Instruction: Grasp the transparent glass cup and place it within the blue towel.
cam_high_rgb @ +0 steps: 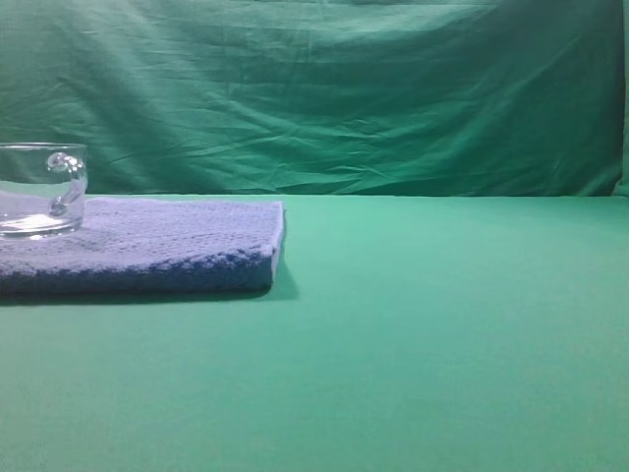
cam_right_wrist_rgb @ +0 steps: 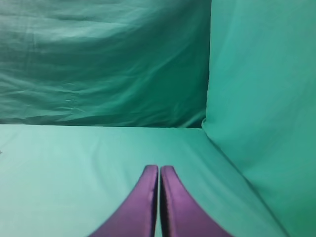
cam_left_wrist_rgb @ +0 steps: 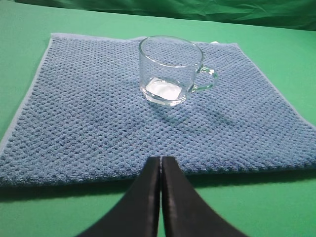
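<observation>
The transparent glass cup (cam_high_rgb: pixel 41 190) stands upright on the blue towel (cam_high_rgb: pixel 167 246) at the far left of the exterior high view. In the left wrist view the cup (cam_left_wrist_rgb: pixel 170 70) sits on the far middle of the towel (cam_left_wrist_rgb: pixel 89 118), handle to the right. My left gripper (cam_left_wrist_rgb: pixel 161 159) is shut and empty, above the towel's near edge, well apart from the cup. My right gripper (cam_right_wrist_rgb: pixel 159 168) is shut and empty over bare green cloth. Neither gripper shows in the exterior high view.
A green cloth covers the table (cam_high_rgb: pixel 442 324) and hangs as a backdrop (cam_high_rgb: pixel 324 88). In the right wrist view a green cloth wall (cam_right_wrist_rgb: pixel 261 98) rises at the right.
</observation>
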Motion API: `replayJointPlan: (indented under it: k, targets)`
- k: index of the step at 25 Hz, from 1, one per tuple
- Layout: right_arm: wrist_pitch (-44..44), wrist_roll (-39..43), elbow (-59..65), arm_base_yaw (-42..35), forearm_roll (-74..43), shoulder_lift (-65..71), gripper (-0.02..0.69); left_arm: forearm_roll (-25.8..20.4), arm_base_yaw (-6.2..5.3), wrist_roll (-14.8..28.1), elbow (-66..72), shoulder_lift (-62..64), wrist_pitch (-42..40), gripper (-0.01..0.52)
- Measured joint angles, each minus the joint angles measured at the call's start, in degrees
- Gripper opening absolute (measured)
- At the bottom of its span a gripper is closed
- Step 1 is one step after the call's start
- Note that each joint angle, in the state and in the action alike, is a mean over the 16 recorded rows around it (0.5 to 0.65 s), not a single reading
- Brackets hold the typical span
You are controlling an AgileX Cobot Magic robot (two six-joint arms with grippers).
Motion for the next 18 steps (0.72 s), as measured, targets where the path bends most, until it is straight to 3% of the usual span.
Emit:
replayJointPlan:
  k: [18]
  targets:
    - [8.06,-0.02,0.89,-0.18,0.58,-0.05,0.0,0.0,0.0,0.0,0.0,0.0,0.0,0.0]
